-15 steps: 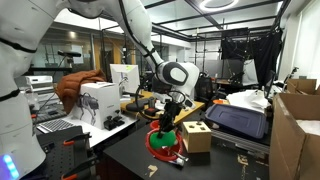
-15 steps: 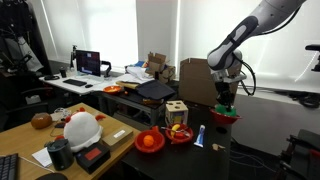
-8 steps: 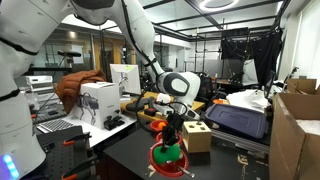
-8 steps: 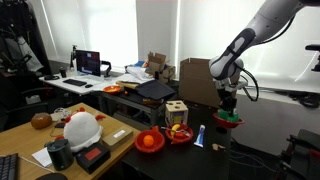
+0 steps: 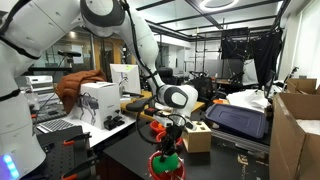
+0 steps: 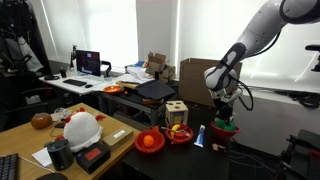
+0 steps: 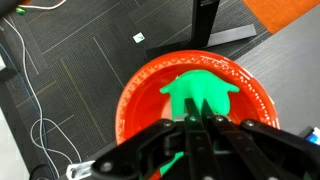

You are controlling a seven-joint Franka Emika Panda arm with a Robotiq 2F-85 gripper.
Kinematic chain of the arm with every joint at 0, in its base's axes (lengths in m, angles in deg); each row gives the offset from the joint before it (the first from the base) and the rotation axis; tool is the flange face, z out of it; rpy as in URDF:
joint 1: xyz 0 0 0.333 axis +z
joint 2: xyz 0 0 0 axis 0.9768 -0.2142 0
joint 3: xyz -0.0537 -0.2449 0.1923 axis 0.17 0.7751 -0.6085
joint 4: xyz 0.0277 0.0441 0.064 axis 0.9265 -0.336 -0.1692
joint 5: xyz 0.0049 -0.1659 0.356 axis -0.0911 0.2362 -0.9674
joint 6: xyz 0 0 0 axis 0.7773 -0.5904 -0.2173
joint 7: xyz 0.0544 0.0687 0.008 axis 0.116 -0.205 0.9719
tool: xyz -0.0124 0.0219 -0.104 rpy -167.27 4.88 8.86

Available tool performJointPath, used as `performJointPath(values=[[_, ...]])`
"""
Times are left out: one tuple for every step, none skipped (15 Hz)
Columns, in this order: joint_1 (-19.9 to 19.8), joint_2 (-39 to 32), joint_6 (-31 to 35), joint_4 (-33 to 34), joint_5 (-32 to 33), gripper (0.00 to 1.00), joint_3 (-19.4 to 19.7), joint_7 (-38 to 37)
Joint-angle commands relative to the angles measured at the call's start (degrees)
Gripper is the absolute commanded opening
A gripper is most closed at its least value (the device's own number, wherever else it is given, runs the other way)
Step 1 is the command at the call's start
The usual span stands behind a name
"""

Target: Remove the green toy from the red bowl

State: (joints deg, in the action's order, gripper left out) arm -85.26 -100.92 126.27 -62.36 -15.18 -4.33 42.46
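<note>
Dark carpet tiles [image 7: 70, 70] lie open left of the red bowl [image 7: 132, 100], and a grey surface [image 7: 290, 55] borders its right. The green toy [image 7: 200, 90] sits mid-bowl, its lobes fanning away and its stem running back between the fingers [image 7: 186, 140], which are pinched nearly closed on it.

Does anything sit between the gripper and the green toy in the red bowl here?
Nothing visible does. In the wrist view the gripper is right over the green toy, and the red bowl holds nothing else. The gripper already holds the toy.
</note>
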Motion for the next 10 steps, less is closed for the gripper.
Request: performJointPath(values=[[-0.4,-1.5,-1.5,2.9,-0.6,0.02,-1.1,0.5],[-1.3,-1.3,-3.1,3.6,-1.9,0.02,-2.3,1.8],[-0.6,-1.8,-3.3,4.3,-1.5,0.02,-1.8,0.7],[-0.9,-1.7,-4.8,4.8,-2.0,0.02,-2.2,0.8],[-1.1,-1.3,-5.1,4.7,-2.4,0.02,-2.6,1.2],[-0.1,-1.6,-5.2,5.0,-1.5,0.02,-1.7,-0.2],[-1.1,-1.7,-7.0,5.6,-2.6,0.02,-2.6,1.1],[0.4,-1.7,-5.4,5.2,-0.8,0.02,-1.0,-1.3],[-0.6,-1.6,-6.6,5.6,-1.7,0.02,-1.9,0.2],[-0.6,-1.6,-6.2,5.7,-1.6,0.02,-1.8,0.2]])
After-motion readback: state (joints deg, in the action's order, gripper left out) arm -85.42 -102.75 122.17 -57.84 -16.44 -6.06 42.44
